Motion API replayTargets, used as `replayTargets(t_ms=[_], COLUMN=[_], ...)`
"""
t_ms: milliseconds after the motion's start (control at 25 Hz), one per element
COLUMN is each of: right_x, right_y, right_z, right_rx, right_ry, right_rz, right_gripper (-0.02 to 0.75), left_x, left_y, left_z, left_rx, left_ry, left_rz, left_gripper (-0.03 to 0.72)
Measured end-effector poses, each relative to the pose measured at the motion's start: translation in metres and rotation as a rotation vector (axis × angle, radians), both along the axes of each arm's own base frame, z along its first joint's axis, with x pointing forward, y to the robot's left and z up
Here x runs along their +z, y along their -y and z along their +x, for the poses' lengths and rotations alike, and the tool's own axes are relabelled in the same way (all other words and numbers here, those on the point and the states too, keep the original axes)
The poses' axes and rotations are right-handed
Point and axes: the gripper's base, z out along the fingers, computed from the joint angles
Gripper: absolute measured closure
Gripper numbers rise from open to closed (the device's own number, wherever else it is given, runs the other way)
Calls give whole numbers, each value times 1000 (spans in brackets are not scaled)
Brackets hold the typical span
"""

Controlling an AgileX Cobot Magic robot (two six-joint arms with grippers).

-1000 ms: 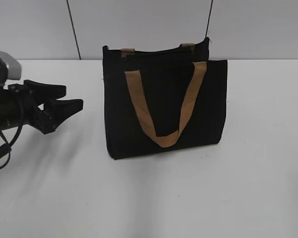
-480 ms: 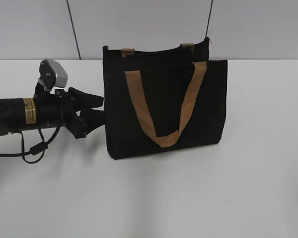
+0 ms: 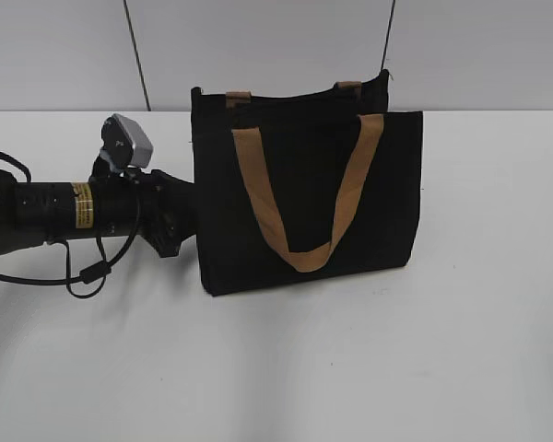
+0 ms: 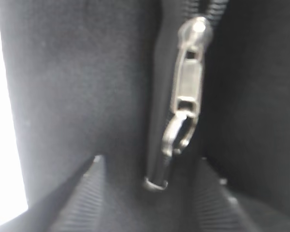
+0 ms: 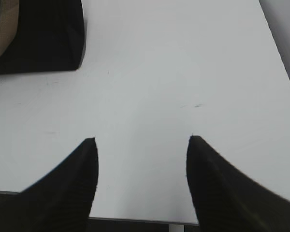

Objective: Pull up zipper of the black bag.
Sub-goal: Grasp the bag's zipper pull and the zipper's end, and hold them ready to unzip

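A plain white table (image 3: 442, 350) carries one upright black bag (image 3: 304, 193) near its back edge.

Left gripper (image 3: 186, 214) now against the black bag (image 3: 387, 184) side, seemingly at the zipper (image 4: 186, 96).

Looks like robot lab or test bench. Plain white desk (image 3: 369, 368), bare grey panel wall (image 3: 276, 46) with dark seams behind, cabled robot arm (image 3: 46, 214) with wrist camera. No homey stuff.
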Motion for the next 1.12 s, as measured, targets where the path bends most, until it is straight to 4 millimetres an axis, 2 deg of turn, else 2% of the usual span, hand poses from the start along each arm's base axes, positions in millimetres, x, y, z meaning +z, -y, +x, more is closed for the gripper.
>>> replayTargets(t_ms=[400,600,720,960,1120], right_x=[0,0,0,0,0], right_y=[0,0,0,0,0], right_z=[0,0,0,0,0], right_rx=[0,0,0,0,0], right_ry=[0,0,0,0,0], right_rz=[0,0,0,0,0], right_gripper=[286,286,286,286,286], left_x=[1,2,22,92,129], left_y=[1,-1,-3,-6,-9], left_z=[0,1,1,-7,-16], left_rx=[-9,28,65,88,102], left_ry=[5,-52,-95,-19,42], left_rz=[4,14,26,8,-18], left_gripper=[622,659,662,662,663])
